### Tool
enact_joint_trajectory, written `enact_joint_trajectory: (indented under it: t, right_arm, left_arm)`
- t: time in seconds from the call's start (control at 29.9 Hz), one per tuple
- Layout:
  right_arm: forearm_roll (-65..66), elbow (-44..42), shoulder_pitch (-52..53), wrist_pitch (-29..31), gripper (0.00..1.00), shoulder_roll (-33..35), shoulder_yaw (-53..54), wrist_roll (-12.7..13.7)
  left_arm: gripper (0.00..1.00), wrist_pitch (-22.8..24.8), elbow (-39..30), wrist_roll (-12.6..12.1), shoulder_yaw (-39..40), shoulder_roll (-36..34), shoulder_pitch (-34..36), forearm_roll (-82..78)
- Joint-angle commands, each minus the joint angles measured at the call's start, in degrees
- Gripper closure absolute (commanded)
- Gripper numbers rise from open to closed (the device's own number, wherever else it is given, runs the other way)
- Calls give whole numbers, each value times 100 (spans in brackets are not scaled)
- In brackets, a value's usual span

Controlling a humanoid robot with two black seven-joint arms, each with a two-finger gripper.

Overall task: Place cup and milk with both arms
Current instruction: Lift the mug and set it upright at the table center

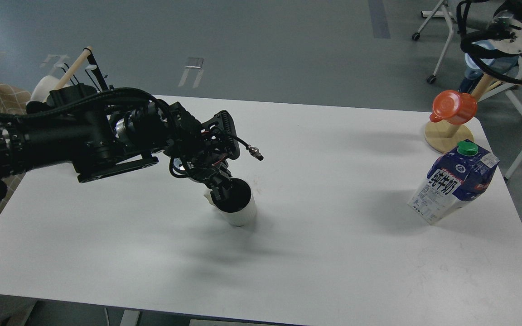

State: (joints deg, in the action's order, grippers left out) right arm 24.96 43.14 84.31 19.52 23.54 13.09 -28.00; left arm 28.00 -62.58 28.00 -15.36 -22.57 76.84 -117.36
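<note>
The cup, cream-white with a dark inside, is at the middle left of the white table. My left gripper reaches down onto the cup's left rim, with one finger inside it and the other outside by the handle, closed on the rim. The cup looks slightly tilted, at or just above the tabletop. The milk, a blue and white carton with a green cap, stands alone near the right edge. Of my right arm, only a thick part shows at the top right. Its gripper is out of view.
An orange mug hangs on a wooden stand at the table's far right corner, behind the milk. A wooden peg rack with a white mug stands at the far left, behind my left arm. A wheeled frame stands beyond the table.
</note>
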Motion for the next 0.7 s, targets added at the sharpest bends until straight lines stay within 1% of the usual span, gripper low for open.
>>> enact_joint_trajectory:
  t: [0.0, 0.2, 0.23, 0.27, 0.3, 0.33, 0.43, 0.47, 0.5, 0.54, 0.57, 0.67]
  right_arm:
    - [8, 1, -20, 0, 0, -7, 0, 0]
    - [0, 10, -46, 0, 0, 2, -9, 0]
    - [0, 10, -46, 0, 0, 2, -9, 0]
    - [0, 10, -46, 0, 0, 2, -9, 0]
    - [0, 10, -46, 0, 0, 2, 0, 0]
    - [0, 10, -55, 0, 0, 2, -9, 0]
    - [0, 10, -72, 0, 0, -7, -9, 0]
    - [0, 10, -81, 0, 0, 2, 0, 0]
    - [0, 10, -90, 0, 0, 2, -9, 0]
    - [0, 10, -90, 8, 0, 2, -9, 0]
    - [0, 10, -99, 0, 0, 2, -9, 0]
    - [0, 19, -134, 0, 0, -7, 0, 0]
  left_arm:
    - [100, 0, 18, 0, -2, 7, -20, 3]
    - [100, 0, 88, 0, -2, -10, -64, 20]
    - [94, 0, 105, 0, -2, -2, -73, 29]
    - [81, 0, 132, 0, -2, -2, -82, 29]
    - [74, 0, 132, 0, -2, -2, -82, 29]
    - [70, 0, 132, 0, -2, -2, -82, 38]
    - [55, 0, 132, 0, -2, -19, -82, 82]
    - [46, 0, 141, 0, -2, -19, -64, 160]
    - [40, 0, 149, 0, -2, -19, -64, 222]
    - [37, 0, 150, 0, -2, -19, -55, 249]
    - [31, 0, 150, 0, -2, -10, -38, 284]
    - [24, 0, 150, 0, -2, 7, -20, 319]
